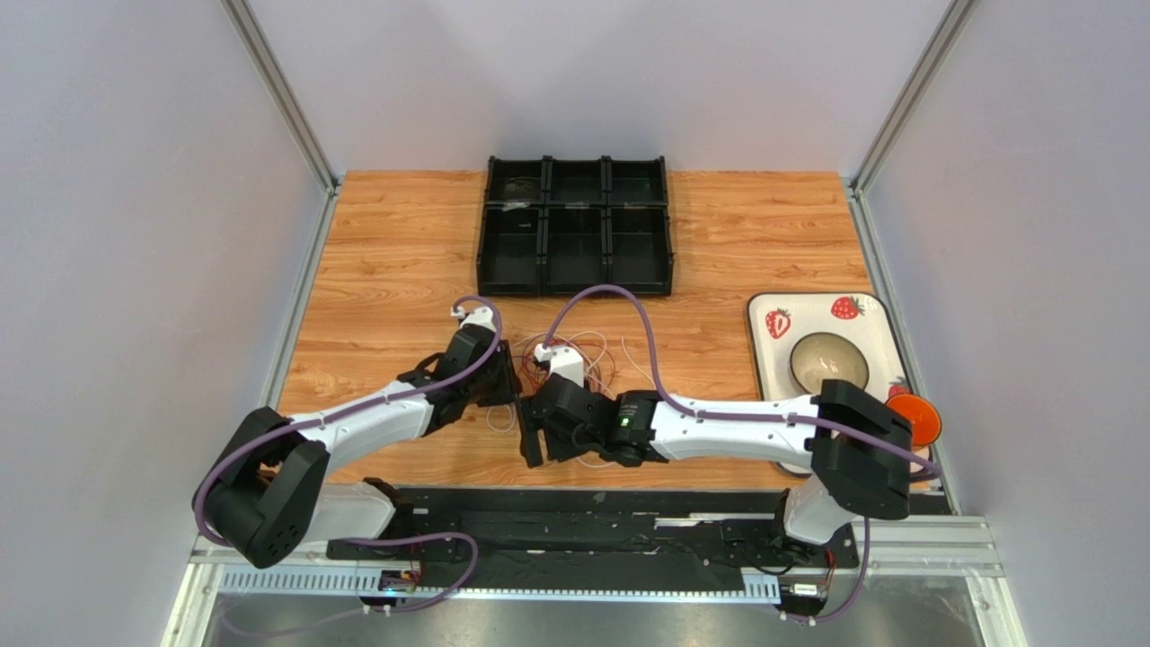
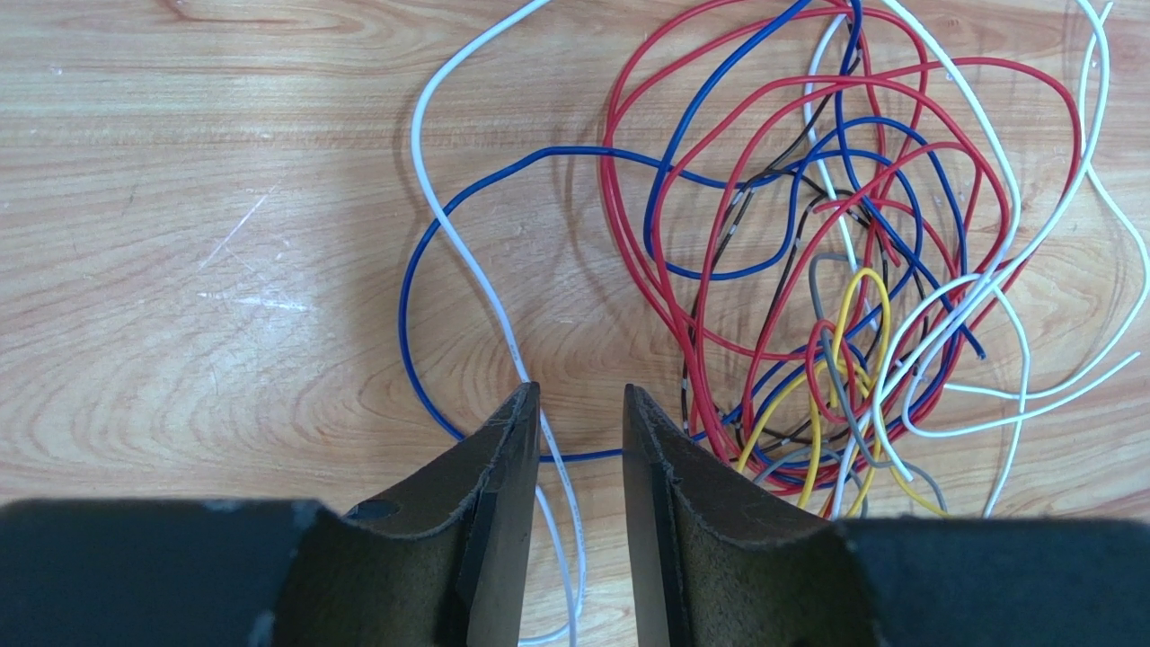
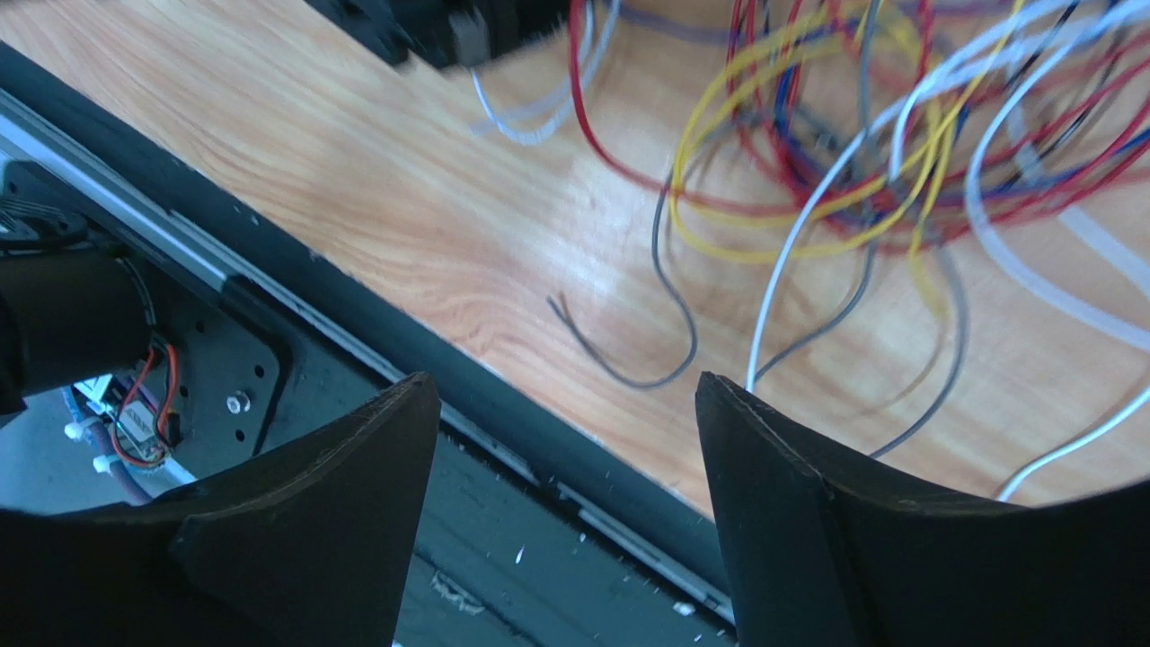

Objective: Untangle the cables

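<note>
Left wrist view: the left gripper (image 2: 581, 405) points down at the light wooden table (image 2: 203, 270), its two dark fingers (image 2: 500, 512) standing a narrow gap apart, not closed. A thin white cable (image 2: 463, 256) runs through that gap, and a thin blue cable (image 2: 402, 310) loops just beside it. The cables (image 2: 833, 353), a tangle of thin red, blue, white, yellow and grey wires with at least one dark strand, lie on the table on the near side of the black six-compartment plastic tray (image 1: 543, 227), between it and the arm bases. Right wrist view: the right gripper (image 3: 567, 391) hangs with jaws spread wide and nothing between them, on the side of the tangle farthest from the tray, over the table's near edge. Top external view: both forearms reach inward and meet over the tangle, wrists bent down, the left arm slightly nearer the tray. The step in hand appears to be taking the white cable to draw it out of the knot. To do it well, close on the white strand alone, keeping the blue loop out of the pinch. Then pull slowly away from the dense crossings, parallel to the tray's front, while the right gripper pins the rest. Whether the white cable touches either finger pad cannot be told from this angle
</note>
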Controlling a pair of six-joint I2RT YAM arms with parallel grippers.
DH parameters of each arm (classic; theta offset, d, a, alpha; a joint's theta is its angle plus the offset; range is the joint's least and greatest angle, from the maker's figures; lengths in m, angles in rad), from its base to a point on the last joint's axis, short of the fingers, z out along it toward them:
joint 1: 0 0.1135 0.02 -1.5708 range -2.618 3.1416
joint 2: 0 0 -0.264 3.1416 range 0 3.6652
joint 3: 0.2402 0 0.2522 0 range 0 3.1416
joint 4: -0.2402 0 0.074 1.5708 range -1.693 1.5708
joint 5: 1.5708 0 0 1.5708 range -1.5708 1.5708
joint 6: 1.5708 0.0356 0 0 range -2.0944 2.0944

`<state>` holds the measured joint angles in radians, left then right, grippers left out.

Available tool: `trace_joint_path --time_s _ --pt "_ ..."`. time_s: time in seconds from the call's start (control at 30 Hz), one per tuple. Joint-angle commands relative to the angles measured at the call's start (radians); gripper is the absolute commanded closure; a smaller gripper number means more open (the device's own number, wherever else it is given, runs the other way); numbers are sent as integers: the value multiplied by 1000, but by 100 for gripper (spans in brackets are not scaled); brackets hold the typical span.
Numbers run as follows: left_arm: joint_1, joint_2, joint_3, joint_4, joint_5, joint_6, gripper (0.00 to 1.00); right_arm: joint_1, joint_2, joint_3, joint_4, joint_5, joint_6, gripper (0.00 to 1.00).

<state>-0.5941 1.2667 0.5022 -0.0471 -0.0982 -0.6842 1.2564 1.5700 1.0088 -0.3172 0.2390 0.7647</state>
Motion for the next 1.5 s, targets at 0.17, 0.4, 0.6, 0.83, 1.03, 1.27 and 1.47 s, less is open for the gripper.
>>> trace_joint_path --time_s 0.17,0.4,0.6,0.83,1.03,1.27,1.47 --pt "-3 7 22 30 3 -8 63 20 96 -4 -33 -93 182 28" --pt "-4 7 22 30 3 -9 63 18 174 11 -51 -37 177 28" --pt "-4 8 24 29 3 -8 63 18 216 56 -85 22 157 30" --pt "-4 13 27 30 6 -5 64 17 257 135 -169 115 117 32" --pt "-3 14 27 30 8 -5 64 18 301 162 -197 149 110 42" --pt "-4 17 29 30 8 -5 64 27 260 229 -282 169 67 100" --pt "-4 22 33 27 8 -5 65 84 50 309 -407 227 -59 100"
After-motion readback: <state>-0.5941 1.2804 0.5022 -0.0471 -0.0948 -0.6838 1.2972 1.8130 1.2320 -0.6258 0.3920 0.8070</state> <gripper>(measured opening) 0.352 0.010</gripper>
